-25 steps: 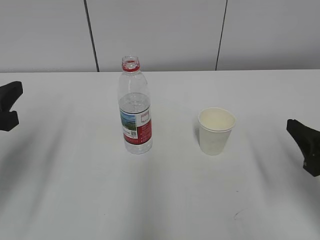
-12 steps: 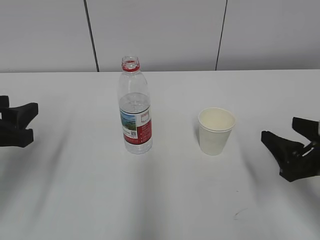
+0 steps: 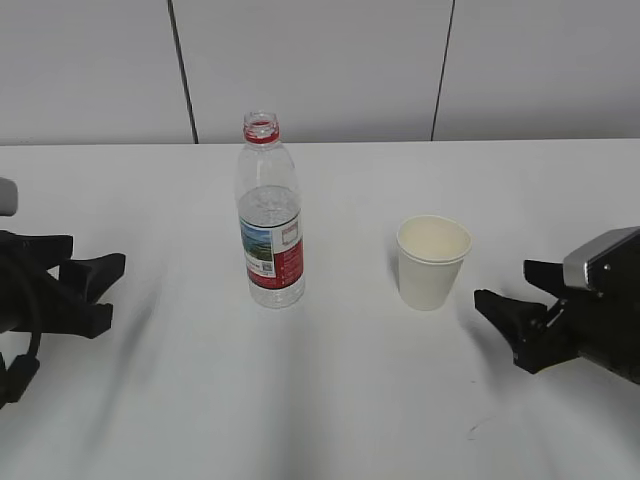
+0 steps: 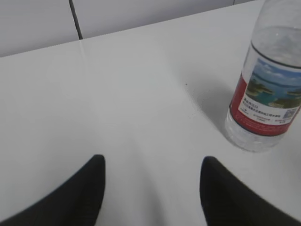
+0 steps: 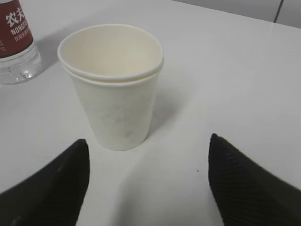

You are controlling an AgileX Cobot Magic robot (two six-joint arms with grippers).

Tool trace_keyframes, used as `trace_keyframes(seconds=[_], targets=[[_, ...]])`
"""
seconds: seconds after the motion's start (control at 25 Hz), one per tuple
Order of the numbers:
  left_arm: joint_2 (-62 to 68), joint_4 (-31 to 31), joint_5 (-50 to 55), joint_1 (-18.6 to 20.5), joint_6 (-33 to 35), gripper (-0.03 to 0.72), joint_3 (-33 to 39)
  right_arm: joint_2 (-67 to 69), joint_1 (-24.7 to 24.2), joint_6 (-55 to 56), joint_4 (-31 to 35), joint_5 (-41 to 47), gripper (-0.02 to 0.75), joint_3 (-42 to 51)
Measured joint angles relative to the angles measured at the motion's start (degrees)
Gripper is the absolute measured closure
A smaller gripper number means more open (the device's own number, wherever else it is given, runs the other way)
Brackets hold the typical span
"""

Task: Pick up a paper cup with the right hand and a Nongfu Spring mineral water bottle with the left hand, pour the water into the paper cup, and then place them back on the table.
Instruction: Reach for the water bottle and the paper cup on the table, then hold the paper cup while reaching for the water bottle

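On the surface (image 3: 330, 400), the left (image 3: 98, 290) gripper is partly open and the right (image 3: 515, 305) is gaping wide; the right is risking toppling the light paper cup (image 3: 432, 262).

left hand (image 3: 105, 290) nearer the bottle (image 3: 270, 215), right hand (image 3: 508, 295) nearer the cup (image 3: 432, 262)

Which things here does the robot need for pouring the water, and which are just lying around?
Needed for the job:
paper cup
water bottle
left hand, open
right hand, open
table, where they go back

Just lying around:
nothing else; only the grey wall panels behind
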Motion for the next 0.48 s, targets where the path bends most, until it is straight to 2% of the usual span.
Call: trace_keyframes(seconds=[0.32, 0.48], targets=[[4.47, 0.00, -4.00, 0.00, -0.04, 0.295, -0.05, 6.12, 0.00, 0.71, -6.00, -0.44, 0.154, -8.69], [5.19, 0.00, -4.27, 0.00, -0.04, 0.295, -0.10, 9.99, 0.00, 0.71, -6.84, -0.44, 0.101, -11.94]])
